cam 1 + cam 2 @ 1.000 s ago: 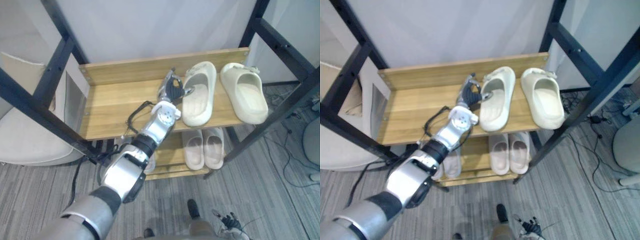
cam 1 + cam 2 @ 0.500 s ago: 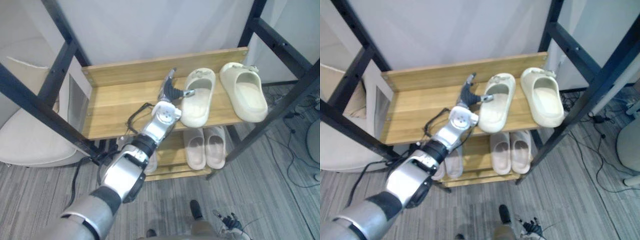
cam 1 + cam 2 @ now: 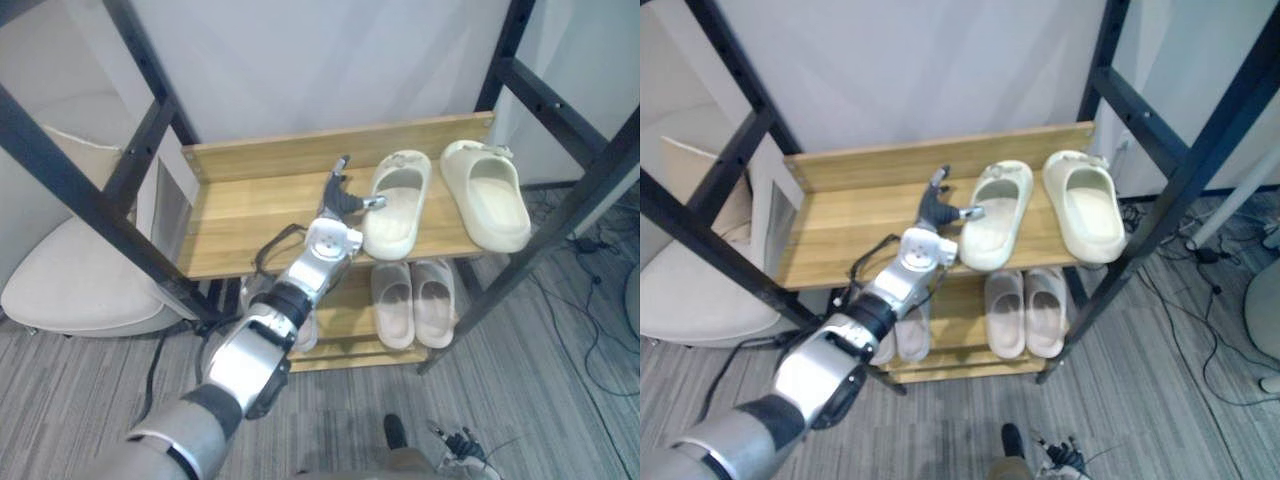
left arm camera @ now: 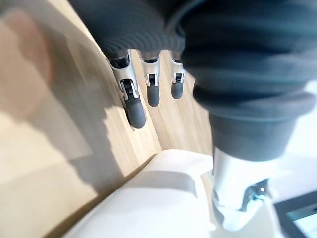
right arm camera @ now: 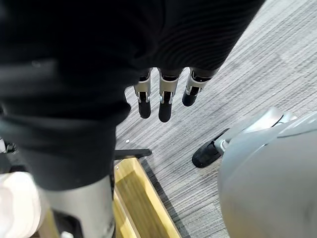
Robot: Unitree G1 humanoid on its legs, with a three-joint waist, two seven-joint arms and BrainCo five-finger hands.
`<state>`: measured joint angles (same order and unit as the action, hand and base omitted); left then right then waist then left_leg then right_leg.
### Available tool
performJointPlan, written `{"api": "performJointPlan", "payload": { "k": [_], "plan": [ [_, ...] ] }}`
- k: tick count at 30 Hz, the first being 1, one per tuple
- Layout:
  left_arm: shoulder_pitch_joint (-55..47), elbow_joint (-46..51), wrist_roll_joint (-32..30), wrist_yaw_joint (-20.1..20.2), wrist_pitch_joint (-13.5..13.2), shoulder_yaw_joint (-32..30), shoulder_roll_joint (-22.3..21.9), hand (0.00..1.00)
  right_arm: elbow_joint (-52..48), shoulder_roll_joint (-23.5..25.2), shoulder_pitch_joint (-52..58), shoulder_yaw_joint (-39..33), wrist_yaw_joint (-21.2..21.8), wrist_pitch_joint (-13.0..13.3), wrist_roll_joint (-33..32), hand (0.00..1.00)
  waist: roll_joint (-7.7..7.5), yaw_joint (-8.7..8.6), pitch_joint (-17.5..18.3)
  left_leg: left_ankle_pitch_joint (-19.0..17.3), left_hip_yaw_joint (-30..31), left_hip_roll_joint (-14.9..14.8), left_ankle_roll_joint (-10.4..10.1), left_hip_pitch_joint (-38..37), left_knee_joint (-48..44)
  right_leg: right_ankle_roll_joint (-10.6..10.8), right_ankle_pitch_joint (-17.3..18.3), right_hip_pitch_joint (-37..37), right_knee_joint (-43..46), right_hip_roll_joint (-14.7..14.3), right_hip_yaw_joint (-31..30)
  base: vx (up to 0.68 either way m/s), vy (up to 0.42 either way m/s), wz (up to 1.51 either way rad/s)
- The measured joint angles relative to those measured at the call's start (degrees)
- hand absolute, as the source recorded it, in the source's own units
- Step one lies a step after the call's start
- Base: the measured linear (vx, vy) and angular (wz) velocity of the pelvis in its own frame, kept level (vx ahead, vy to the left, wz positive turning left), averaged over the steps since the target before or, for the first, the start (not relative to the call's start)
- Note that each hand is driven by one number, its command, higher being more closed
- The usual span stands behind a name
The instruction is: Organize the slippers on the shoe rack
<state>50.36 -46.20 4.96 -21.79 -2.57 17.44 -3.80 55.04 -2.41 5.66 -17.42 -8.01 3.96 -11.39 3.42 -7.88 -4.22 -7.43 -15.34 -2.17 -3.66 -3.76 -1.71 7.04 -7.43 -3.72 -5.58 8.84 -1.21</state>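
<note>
Two cream slippers stand side by side on the right half of the rack's top wooden shelf [image 3: 245,215]: the left slipper [image 3: 398,205] and the right slipper [image 3: 490,195]. My left hand [image 3: 338,192] lies on the shelf just left of the left slipper, open, fingers straight and pointing to the back board. Its thumb [image 4: 237,198] rests against that slipper's side [image 4: 148,203]. On the lower shelf stands another pale pair [image 3: 413,300]. A further slipper [image 3: 303,328] there is partly hidden behind my arm. My right hand [image 5: 159,105] hangs open over the carpet.
Black metal posts [image 3: 130,180] of the rack frame cross the view at left and right [image 3: 560,110]. A beige chair stands on the floor left of the rack. Cables [image 3: 590,330] lie on the grey carpet at right.
My left hand's fingers were open beside the left slipper a second ago; they still lie straight beside it. The slipper has turned straighter. The camera has shifted.
</note>
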Motion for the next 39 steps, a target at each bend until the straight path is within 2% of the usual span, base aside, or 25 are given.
{"api": "performJointPlan", "payload": {
  "k": [6,19,24,31,39],
  "plan": [
    [-5.27,6.63,6.55,2.06,-3.29,0.04,0.94,0.00,0.35,-0.53,-0.15,2.43,-0.13,0.02,-0.14,0.00,-0.35,0.46,-0.13,0.77,1.39,-0.26,-0.24,0.41,0.84,-0.23,0.18,-0.02,0.01,-0.26,1.51,-0.01,-0.046,0.12],
    [-15.14,17.42,8.76,5.31,-4.54,2.46,3.07,0.00,2.31,-0.75,-1.42,6.71,-0.51,0.06,-0.59,0.00,-2.22,1.08,-0.06,0.87,3.21,-0.31,-0.33,-0.18,0.82,-0.37,0.64,1.56,-0.01,-0.33,3.89,-0.02,-0.028,0.07],
    [-17.83,21.29,8.95,6.38,-4.60,4.63,3.19,0.00,3.55,-1.04,-1.98,7.03,-0.51,0.04,-0.59,0.00,-2.22,1.53,-0.04,0.87,3.53,-0.30,-0.33,-0.20,1.04,-0.23,0.87,1.65,0.00,-0.34,4.13,0.00,-0.016,0.03],
    [-19.51,24.76,12.93,8.89,-4.76,10.50,3.81,0.00,4.71,-1.51,-2.90,9.36,-0.49,0.01,-1.02,0.00,-2.28,1.67,0.00,0.87,4.34,-0.28,-0.31,-0.19,1.13,-0.15,0.93,1.97,0.00,-0.33,5.41,0.00,-0.016,0.05],
    [-19.44,24.52,14.41,10.01,-5.64,15.83,2.68,0.00,6.71,-1.74,-4.17,10.90,-0.64,-0.01,-1.13,0.00,-2.52,1.60,-0.01,0.88,4.93,-0.26,-0.30,-0.21,1.06,-0.19,0.95,2.28,0.00,-0.29,6.01,-0.01,-0.014,0.03]
  ]
}}
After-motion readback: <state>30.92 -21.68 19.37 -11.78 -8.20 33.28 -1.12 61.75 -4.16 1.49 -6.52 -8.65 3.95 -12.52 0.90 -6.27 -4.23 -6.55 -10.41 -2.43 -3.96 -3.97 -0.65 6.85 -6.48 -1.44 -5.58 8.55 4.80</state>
